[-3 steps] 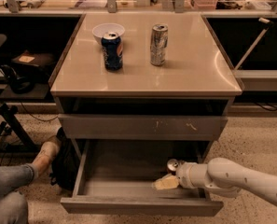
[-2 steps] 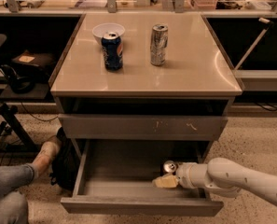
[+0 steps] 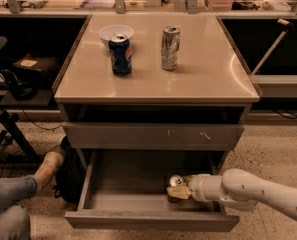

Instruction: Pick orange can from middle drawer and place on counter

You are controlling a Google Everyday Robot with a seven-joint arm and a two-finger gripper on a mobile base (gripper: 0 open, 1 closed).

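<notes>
Camera view: my gripper (image 3: 179,192) sits inside the open middle drawer (image 3: 138,220), right against the orange can (image 3: 176,181). Whether it grips, I cannot tell. Dark blue can (image 3: 120,55) on the counter (image 3: 208,79).

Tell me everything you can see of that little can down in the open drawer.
The orange can is small and looks like metal. Its shiny silver top faces up, so it stands upright. Most of its body is hidden by shadow and by the robot's hand, which comes in from the right and overlaps the can's front. The can stands on the floor of the open middle drawer, right of centre and toward the front. Whether the hand actually grips it cannot be told.
</notes>
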